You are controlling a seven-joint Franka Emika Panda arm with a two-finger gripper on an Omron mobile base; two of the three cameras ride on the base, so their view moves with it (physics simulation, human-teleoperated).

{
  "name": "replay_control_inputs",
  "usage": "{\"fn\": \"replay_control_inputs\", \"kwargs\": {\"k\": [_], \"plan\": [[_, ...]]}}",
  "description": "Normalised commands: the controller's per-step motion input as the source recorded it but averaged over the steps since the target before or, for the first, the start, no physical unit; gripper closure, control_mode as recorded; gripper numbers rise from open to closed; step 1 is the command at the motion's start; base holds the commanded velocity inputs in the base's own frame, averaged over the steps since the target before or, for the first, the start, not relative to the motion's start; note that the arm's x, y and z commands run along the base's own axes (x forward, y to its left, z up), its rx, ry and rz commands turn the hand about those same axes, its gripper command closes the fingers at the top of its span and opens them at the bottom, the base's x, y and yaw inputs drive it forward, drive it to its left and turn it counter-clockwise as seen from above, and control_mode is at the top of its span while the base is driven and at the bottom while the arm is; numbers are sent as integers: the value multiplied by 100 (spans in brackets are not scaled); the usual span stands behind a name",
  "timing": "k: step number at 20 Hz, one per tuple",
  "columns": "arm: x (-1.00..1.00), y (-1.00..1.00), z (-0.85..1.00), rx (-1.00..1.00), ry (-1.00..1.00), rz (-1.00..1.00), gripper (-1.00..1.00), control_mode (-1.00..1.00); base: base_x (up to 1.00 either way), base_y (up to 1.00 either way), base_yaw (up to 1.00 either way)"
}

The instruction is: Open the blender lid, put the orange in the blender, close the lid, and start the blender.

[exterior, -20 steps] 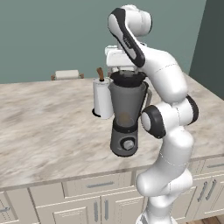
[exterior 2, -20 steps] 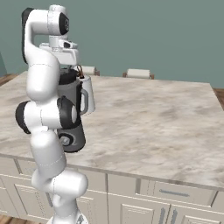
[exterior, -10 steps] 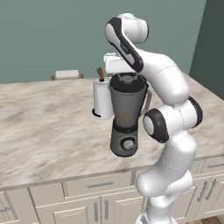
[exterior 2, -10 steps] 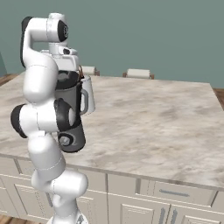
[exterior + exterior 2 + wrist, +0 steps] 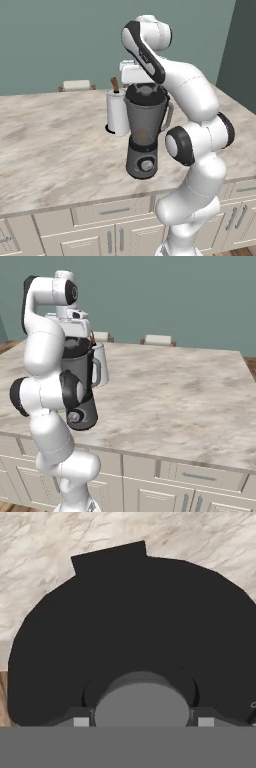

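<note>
The blender [image 5: 142,160] stands near the counter's front edge, and its base [image 5: 82,415] is partly behind my arm. A dull orange glow low in the translucent jar is the orange [image 5: 144,136]. The dark blender lid [image 5: 145,92] sits on the jar's rim. In the hand view the lid [image 5: 130,617] spreads wide, with a square tab at the top. My gripper [image 5: 143,721] comes straight down on it, one finger tip tight against each side of the raised centre knob [image 5: 141,699]. From the base, the gripper [image 5: 143,85] [image 5: 76,338] sits just over the jar top.
A white paper-towel roll [image 5: 117,114] with a brown-tipped post stands right behind the blender, close to the jar's handle [image 5: 95,370]. The marble counter [image 5: 175,391] stretches wide to the right. Two chair backs [image 5: 159,339] show beyond its far edge.
The hand has come down slightly over the jar top, and the upper arm has sunk with it. The blender and the roll have stayed put.
</note>
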Motion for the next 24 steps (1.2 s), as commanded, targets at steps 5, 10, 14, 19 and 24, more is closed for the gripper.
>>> {"fn": "replay_control_inputs", "kwargs": {"k": [5,10,14,19,24], "plan": [[-4,0,36,0,0,0,100,-100,0,0,0],[-12,0,16,0,0,0,100,-100,0,0,0],[-25,0,-11,0,0,0,100,-100,0,0,0],[-28,2,-38,0,0,0,100,-100,0,0,0],[-7,1,-32,0,-1,0,100,-100,0,0,0]]}}
